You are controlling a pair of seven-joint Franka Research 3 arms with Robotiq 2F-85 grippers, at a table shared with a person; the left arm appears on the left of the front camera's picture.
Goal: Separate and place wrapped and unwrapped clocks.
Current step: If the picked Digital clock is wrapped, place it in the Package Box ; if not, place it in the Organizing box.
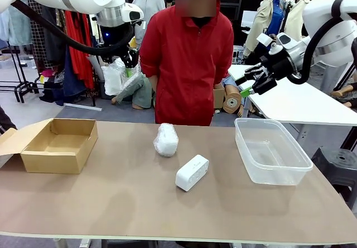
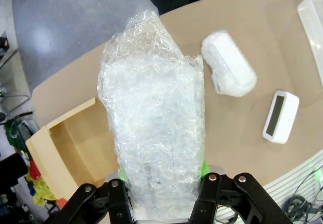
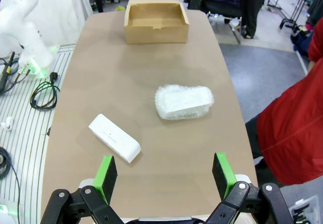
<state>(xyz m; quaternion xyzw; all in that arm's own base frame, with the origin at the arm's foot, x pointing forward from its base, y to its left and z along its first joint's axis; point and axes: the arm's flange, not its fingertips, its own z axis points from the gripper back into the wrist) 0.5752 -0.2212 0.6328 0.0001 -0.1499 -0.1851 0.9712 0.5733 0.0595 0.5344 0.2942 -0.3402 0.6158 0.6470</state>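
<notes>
L claw (image 2: 162, 173) pinching wrapped clock (image 2: 151, 108), box (image 2: 75, 151) (open) behind

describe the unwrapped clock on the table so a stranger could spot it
On the table, look between the cardboard box on the robot's left and the clear plastic tub on its right. Two white things lie there. The clock is the one nearer the robot, a smooth rounded block, while its neighbour is a crinkly bubble-wrapped lump.

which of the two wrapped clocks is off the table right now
The wrapped clock clamped in the left gripper, held in the air; the other wrapped clock lies on the table.
</notes>
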